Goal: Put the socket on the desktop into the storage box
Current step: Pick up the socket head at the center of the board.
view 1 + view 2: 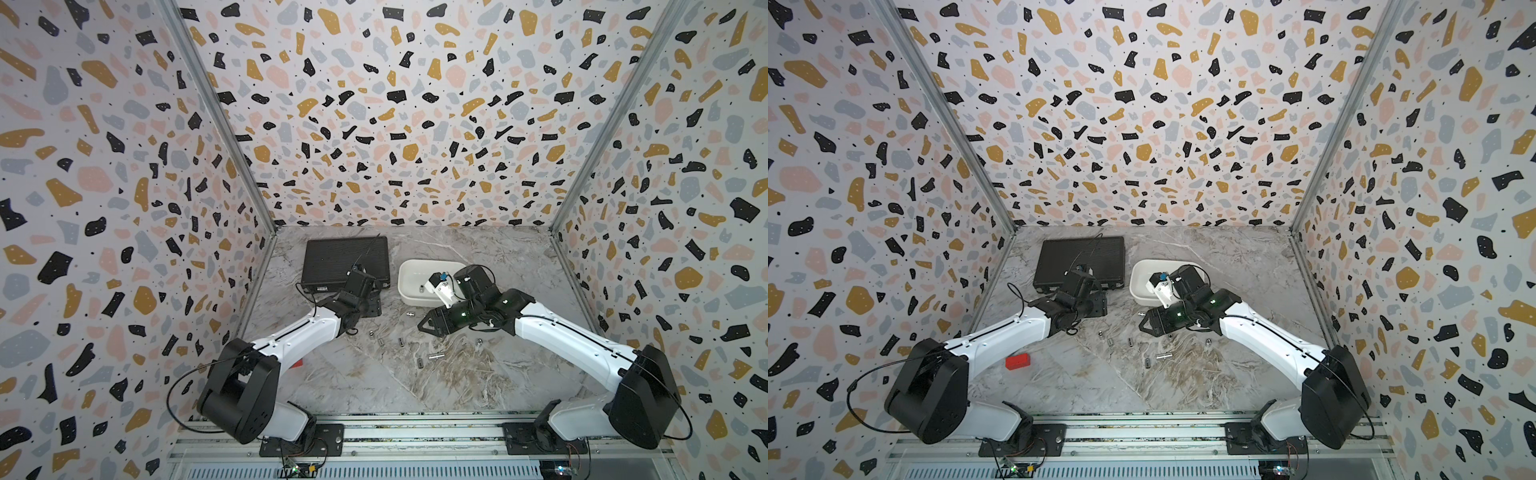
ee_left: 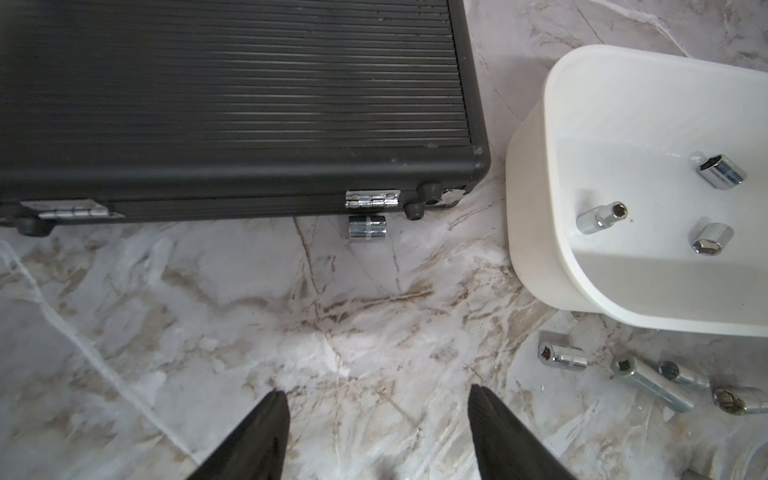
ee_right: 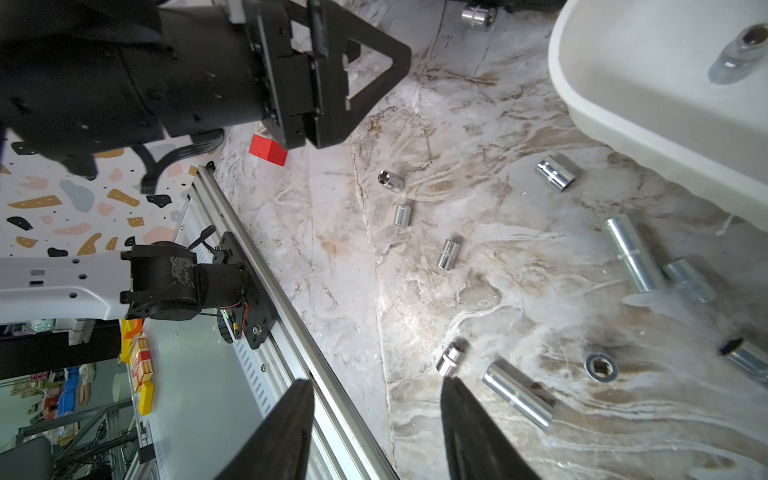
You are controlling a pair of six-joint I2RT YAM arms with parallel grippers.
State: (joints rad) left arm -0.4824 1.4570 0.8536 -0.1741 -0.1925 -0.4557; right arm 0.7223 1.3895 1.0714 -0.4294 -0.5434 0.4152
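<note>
A red block (image 1: 1018, 360) lies on the counter (image 1: 374, 382) beside the left arm. Behind it sits a black ribbed case (image 1: 332, 257), with one socket (image 2: 367, 227) just beside its hinged edge. The left hand (image 2: 378, 399) hangs over bare counter in front of the case, its fingers spread with nothing between them. Between the two arms, loose sockets (image 1: 434, 356) lie scattered on the counter. Further right, the white box (image 1: 410, 296) holds three sockets (image 2: 602, 218). The right hand (image 3: 378, 384), just in front of the box, is also spread and empty, close to the loose sockets.
</note>
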